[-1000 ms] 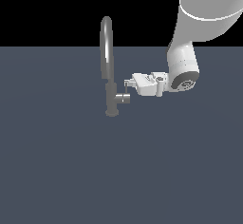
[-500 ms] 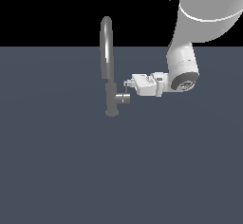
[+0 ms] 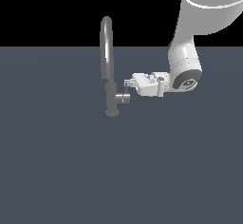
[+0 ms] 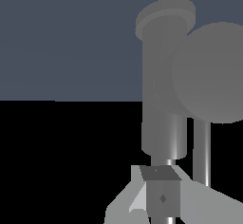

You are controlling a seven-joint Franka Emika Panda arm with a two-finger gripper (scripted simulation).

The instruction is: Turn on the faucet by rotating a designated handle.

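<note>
The faucet (image 3: pixel 107 52) is a slim grey tap with a tall arched spout, standing on a short base on the dark surface. The handle (image 3: pixel 123 98) is a short grey stub sticking out toward the exterior view's right, with a thin pin rising from it. My gripper (image 3: pixel 127 83) reaches in from the exterior view's right, its tips just above the stub and at the pin's upper end. Its fingers look shut with nothing held. In the wrist view the faucet body (image 4: pixel 161 80) and the handle's round end face (image 4: pixel 213 71) fill the frame, and the gripper (image 4: pixel 161 197) sits close beside the pin (image 4: pixel 201 147).
A flat dark blue-grey surface (image 3: pixel 118 171) spreads around the faucet, with black background beyond it. The white arm (image 3: pixel 190 42) comes down from the upper right of the exterior view.
Hardly anything differs. The hand has crept very slightly away from the faucet, and the handle and spout stand as before.
</note>
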